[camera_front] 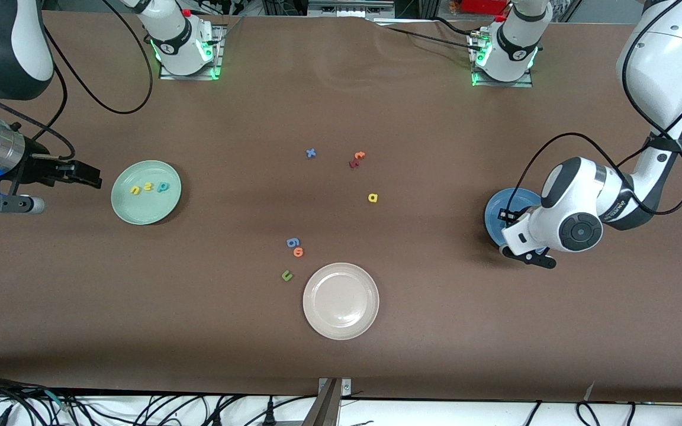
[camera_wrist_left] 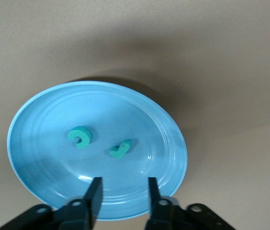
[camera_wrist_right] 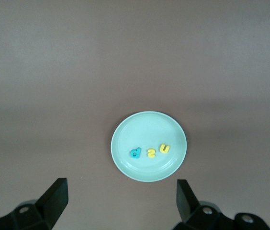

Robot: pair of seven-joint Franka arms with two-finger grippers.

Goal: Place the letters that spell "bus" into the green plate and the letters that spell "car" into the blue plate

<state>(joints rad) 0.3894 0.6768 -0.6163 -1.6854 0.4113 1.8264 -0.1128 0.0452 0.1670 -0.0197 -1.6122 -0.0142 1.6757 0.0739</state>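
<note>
Green plate (camera_front: 146, 192), pale mint with a raised rim, lay toward the right arm's end of the surface (camera_front: 341, 349), holding yellow "u" (camera_front: 135, 190), yellow "s" (camera_front: 148, 187) and teal "b" (camera_front: 163, 187). Blue plate (camera_wrist_left: 39, 158) held teal "c" (camera_wrist_left: 80, 137) and teal "r" (camera_wrist_left: 120, 149). Yellow "a" (camera_front: 372, 198) lay mid-surface, open room around it. Left pincer (camera_wrist_left: 123, 188) hung over the blue plate, jaws apart, empty. Right pincer (camera_wrist_right: 120, 191) waited beside the green plate, jaws wide.

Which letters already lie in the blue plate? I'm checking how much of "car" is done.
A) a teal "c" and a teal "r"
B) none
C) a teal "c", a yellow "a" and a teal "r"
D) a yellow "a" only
A: the left wrist view shows the teal "c" and teal "r" in the blue plate, while the yellow "a" lies on the table.
</note>
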